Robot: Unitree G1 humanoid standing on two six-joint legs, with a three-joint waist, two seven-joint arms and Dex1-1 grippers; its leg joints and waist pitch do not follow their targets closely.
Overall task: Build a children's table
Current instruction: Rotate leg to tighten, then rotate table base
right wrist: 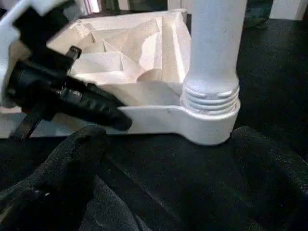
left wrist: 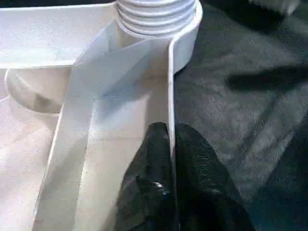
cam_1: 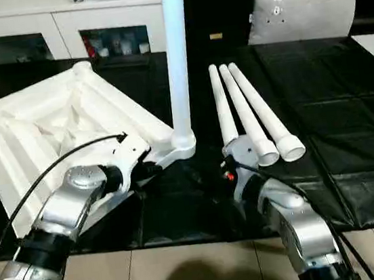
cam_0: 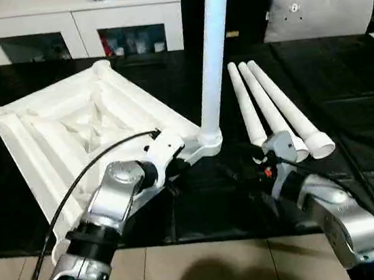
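The white table top (cam_0: 69, 127) lies upside down on the black mat, ribbed underside up. One white leg (cam_0: 213, 48) stands upright, screwed into the near right corner socket (cam_0: 209, 139). Three more legs (cam_0: 272, 109) lie side by side on the mat to the right. My left gripper (left wrist: 171, 139) is shut on the top's thin rim wall just short of that socket; its black fingers (right wrist: 96, 108) show from the side in the right wrist view. My right gripper (right wrist: 168, 137) hangs low over the mat facing the socket, open, its fingers (right wrist: 82, 159) spread wide and touching nothing.
A white cabinet (cam_0: 77, 24) runs along the back and a grey cushion (cam_0: 321, 7) leans at the back right. The black mat (cam_0: 345, 93) ends at a tiled floor (cam_0: 209, 267) in front. A black cable (cam_0: 88, 169) loops over my left forearm.
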